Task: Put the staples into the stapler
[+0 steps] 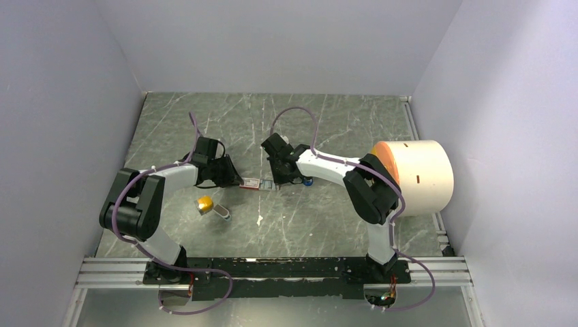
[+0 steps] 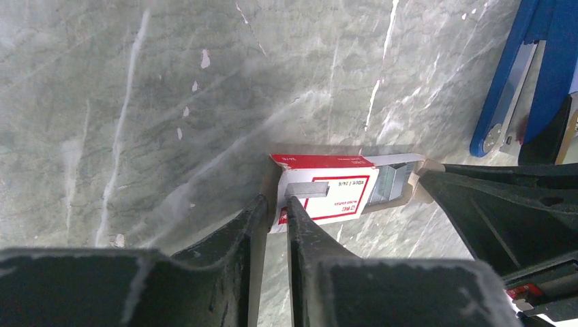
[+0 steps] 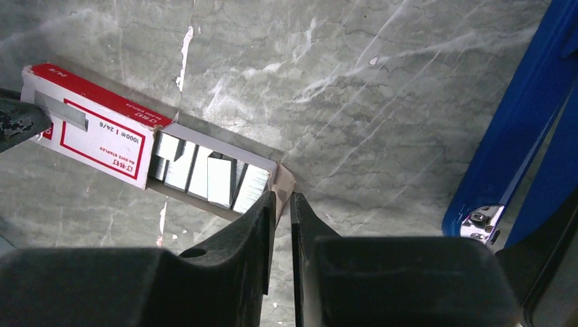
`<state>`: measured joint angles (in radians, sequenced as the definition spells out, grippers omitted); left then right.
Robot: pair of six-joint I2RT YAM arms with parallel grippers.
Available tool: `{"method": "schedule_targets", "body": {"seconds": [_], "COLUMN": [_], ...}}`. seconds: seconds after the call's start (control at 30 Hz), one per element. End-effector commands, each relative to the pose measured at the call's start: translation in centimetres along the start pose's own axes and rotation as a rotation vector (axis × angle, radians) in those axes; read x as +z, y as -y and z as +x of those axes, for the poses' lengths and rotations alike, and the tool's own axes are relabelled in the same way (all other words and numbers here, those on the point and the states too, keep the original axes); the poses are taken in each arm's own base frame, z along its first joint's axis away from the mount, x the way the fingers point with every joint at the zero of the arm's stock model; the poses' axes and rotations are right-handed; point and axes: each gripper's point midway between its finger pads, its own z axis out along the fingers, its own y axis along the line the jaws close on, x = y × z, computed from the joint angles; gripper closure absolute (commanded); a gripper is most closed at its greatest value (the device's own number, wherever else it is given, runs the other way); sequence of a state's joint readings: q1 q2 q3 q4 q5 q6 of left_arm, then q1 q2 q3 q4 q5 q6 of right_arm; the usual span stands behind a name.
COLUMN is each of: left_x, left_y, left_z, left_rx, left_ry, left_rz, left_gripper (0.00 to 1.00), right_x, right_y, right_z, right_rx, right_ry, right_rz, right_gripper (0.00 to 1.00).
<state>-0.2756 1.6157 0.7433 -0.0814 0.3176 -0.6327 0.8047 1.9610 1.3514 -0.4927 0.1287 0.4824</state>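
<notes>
Mid-table, well off every edge: left gripper (image 2: 276, 212) clamped narrow on the end of the small red-and-white cardboard box (image 2: 334, 192). Right gripper (image 3: 283, 204) pinches the flap of the grey tray (image 3: 283, 178). Silvery metal staples (image 3: 211, 176) lie exposed in the tray. Slim blue stapler (image 3: 511, 129) is just beside it, toward the right edge.

Our left gripper (image 2: 276, 202) and right gripper (image 3: 283, 197) face each other midway between the bench's side edges. Both are pinched nearly closed.

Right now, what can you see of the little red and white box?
The small red-and-white cardboard box lies flat on the grey marbled table. Its grey inner tray is slid partly out, showing silvery staple strips packed side by side. The left claw pinches the sleeve's closed end; the right claw pinches the tray's end flap.
</notes>
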Motion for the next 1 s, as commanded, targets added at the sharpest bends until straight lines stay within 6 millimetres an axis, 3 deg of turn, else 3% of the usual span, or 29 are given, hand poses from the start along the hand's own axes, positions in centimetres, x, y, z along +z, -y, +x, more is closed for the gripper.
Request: {"method": "schedule_targets", "body": {"seconds": [0.0,0.37,0.8,0.97], "left_x": [-0.4,-0.8,-1.7,-2.5], "left_y": [0.1,-0.2,-1.2,-1.9], "left_z": [-0.9,-1.1,-1.9,-2.7], "left_rx": [0.012,-0.003,-0.024,-0.029], "left_ry": [0.029,0.043,0.083,0.131], "left_rz": [0.001,-0.005,-0.046,-0.106], "left_gripper": [0.79,0.95,0.95,0.94], "right_x": [-0.2,-0.3,-0.7,-1.1], "right_y": [0.3,0.7,2.5,2.9], "right_z": [-0.4,-0.6,0.3,0.6], "right_rx": [0.001,0.008,0.057,0.078], "right_ry": [0.016,0.031,0.061,0.067], "right_rz": [0.023,0.043,0.094,0.096], "right_gripper": [0.84,0.93,0.98,0.96]}}
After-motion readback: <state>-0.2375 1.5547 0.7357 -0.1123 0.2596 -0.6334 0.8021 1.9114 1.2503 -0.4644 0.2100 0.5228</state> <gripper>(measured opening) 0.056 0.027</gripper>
